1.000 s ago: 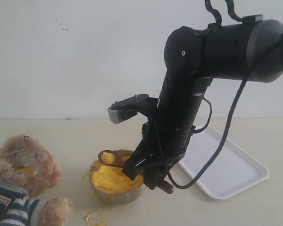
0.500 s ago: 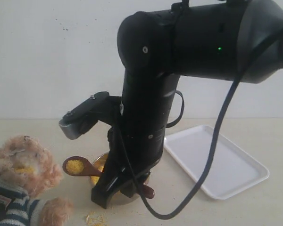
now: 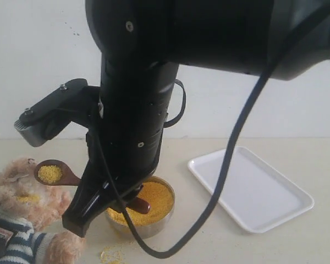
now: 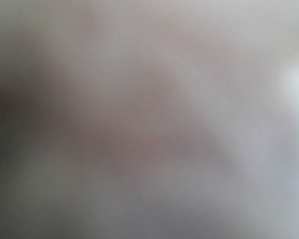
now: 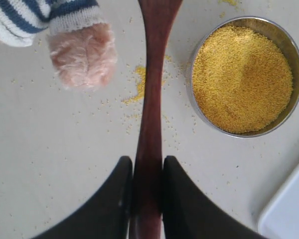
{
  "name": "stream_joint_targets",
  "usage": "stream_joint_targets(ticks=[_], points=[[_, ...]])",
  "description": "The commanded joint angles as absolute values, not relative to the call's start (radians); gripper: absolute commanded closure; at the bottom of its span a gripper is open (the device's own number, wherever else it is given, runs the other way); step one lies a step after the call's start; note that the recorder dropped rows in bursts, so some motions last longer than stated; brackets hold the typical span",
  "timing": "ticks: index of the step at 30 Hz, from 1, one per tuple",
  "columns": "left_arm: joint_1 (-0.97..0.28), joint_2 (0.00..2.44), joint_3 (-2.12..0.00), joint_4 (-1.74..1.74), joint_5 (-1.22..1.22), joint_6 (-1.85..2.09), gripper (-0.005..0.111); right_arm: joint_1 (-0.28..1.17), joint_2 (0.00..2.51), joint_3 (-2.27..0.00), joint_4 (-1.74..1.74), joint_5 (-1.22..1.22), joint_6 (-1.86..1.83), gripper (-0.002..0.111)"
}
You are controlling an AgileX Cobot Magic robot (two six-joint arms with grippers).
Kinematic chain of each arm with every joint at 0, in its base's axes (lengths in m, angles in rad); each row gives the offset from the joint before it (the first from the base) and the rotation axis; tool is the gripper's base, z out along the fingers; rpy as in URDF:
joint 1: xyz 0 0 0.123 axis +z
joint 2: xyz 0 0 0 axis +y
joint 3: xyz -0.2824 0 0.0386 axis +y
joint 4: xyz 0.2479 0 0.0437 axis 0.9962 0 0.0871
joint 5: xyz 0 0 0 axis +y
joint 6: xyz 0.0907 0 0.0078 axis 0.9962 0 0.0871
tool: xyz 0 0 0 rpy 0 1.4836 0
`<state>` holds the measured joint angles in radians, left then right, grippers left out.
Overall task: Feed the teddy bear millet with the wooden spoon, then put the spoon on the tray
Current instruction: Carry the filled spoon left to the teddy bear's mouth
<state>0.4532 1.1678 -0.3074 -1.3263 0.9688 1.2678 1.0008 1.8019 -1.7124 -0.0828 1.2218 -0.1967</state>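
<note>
The right arm is the largest thing in sight, a dark bulk that fills the upper part of the exterior view and comes down over the steel bowl. Under everything lies the pale table. The white tray lies flat on it on the bowl's right, near the bowl but not touching, with nothing on it. The teddy bear sits on the bowl's other side, close by. Its furry head is at about the height of the bowl's rim, with its striped shirt lower, and one paw lies just beside the bowl.

The bowl itself is heaped with yellow millet.

The right gripper hangs over the bear's side of the bowl, its two black fingers closed narrowly on the handle of the wooden spoon, one finger on each flank. The spoon is held clear of the table: its butt end is over the bowl, and its small oval bowl, loaded with millet, reaches away from the steel bowl to just above the bear's head.

Loose crumbs of millet are scattered on the table between the bowl and the bear's paw.

The left wrist view is a grey blur, so I cannot tell how the left gripper stands.
</note>
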Motion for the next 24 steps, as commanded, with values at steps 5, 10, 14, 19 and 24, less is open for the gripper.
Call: stream_joint_targets(ticks=[5, 10, 14, 19, 24], points=[[0.454, 1.161, -0.305, -1.345, 0.982, 1.273, 0.103, 1.032, 1.787, -1.722, -0.129, 1.221, -0.194, 0.108], [0.454, 1.161, -0.305, -1.345, 0.982, 1.273, 0.103, 1.046, 1.789, -1.722, -0.144, 1.169, -0.194, 0.108], [0.454, 1.161, -0.305, -1.345, 0.982, 1.273, 0.103, 1.046, 1.805, -1.722, -0.144, 1.167, -0.194, 0.108], [0.454, 1.161, -0.305, -1.345, 0.982, 1.273, 0.103, 1.059, 1.848, -1.726, -0.156, 1.139, -0.196, 0.108], [0.454, 1.161, -0.305, -1.345, 0.982, 1.273, 0.103, 1.066, 1.875, -1.726, -0.182, 1.1, -0.196, 0.108]])
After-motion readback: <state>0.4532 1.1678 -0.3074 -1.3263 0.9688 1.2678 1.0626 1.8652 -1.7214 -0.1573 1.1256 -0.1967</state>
